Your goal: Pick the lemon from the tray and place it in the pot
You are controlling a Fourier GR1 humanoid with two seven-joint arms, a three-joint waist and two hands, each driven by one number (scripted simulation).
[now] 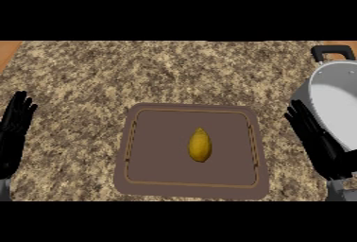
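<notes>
while left hand (15, 130) and right hand (315, 138) rest open, lemon (200, 145) on tray (157, 158), speckled counter (140, 71)

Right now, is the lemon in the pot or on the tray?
On the tray. The lemon lies mid-tray; the pot at the right shows only bare grey inside.

Found no readable text, label, brand, number or sign anywhere.
</notes>
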